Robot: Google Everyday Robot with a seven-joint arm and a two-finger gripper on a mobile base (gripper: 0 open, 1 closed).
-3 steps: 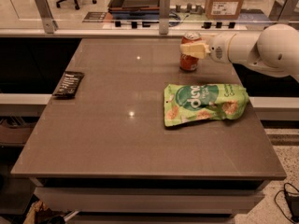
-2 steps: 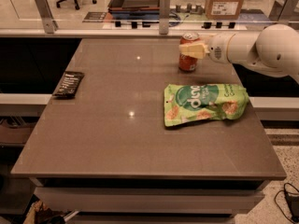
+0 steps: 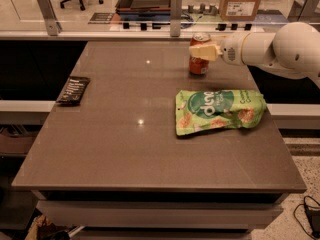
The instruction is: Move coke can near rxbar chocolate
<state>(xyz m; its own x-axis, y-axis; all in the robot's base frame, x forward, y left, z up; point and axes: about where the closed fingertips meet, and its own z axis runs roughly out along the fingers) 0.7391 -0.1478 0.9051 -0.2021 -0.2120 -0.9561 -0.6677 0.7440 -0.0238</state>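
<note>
At your far left, the rxbar chocolate (image 3: pixel 73 90) lies flat by the left edge of the table (image 3: pixel 125 154). Well apart from it, toward the back right, the coke can (image 3: pixel 198 64) stands upright. The gripper (image 3: pixel 204 50) reaches in from the right at the can's upper half and seems clamped on it, though the near finger hides the contact. In front of the can, a green snack bag (image 3: pixel 217 110) lies flat, below the white arm (image 3: pixel 270 49).
</note>
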